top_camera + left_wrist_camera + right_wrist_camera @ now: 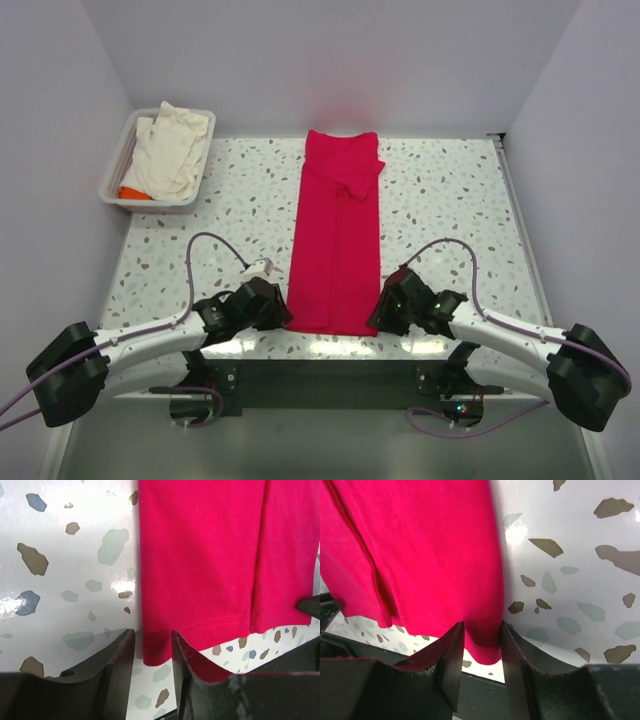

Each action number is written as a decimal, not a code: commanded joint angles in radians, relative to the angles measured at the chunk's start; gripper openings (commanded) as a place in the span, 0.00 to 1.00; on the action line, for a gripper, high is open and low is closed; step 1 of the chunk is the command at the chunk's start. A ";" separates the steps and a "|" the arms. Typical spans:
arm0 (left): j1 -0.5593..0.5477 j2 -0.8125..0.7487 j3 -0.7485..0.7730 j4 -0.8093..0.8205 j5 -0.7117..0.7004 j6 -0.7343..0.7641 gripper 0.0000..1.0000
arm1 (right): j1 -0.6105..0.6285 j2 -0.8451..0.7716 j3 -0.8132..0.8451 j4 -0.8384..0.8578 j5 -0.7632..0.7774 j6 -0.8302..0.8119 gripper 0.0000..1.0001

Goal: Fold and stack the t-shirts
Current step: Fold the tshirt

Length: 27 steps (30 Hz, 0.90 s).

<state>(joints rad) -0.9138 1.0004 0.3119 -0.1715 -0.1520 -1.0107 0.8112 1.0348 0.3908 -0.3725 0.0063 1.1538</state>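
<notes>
While the red shirt (335, 240) lies long and flat down the middle of the worktop (440, 200), the left hand (152, 640) and the right hand (482, 630) each sit partly open around one near corner of it, and the cream shirt (175, 150) lies in the tray (112, 185) at the far left.

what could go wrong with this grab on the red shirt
1. The left gripper straddles only the outermost hem corner of the red t-shirt; it could pinch one layer or slip off.
2. The right gripper has the same thin bite, so an uneven lift might skew the strip.
3. The folded-in sleeve at the far end may flop open.
</notes>
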 commanded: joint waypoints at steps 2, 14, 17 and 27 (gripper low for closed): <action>0.013 0.026 -0.013 0.061 0.051 0.011 0.38 | 0.003 0.004 -0.053 -0.065 -0.005 0.038 0.39; 0.013 0.029 -0.014 -0.014 0.054 -0.025 0.35 | 0.003 -0.055 -0.035 -0.209 -0.005 0.038 0.46; 0.013 0.036 -0.011 -0.026 0.043 -0.025 0.34 | 0.003 -0.053 -0.020 -0.235 0.009 0.030 0.45; 0.009 0.078 -0.020 0.032 0.080 -0.020 0.27 | 0.003 0.027 -0.033 -0.103 0.004 0.034 0.32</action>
<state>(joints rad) -0.9035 1.0565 0.3119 -0.1146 -0.0906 -1.0348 0.8116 1.0218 0.3862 -0.4435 -0.0219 1.1934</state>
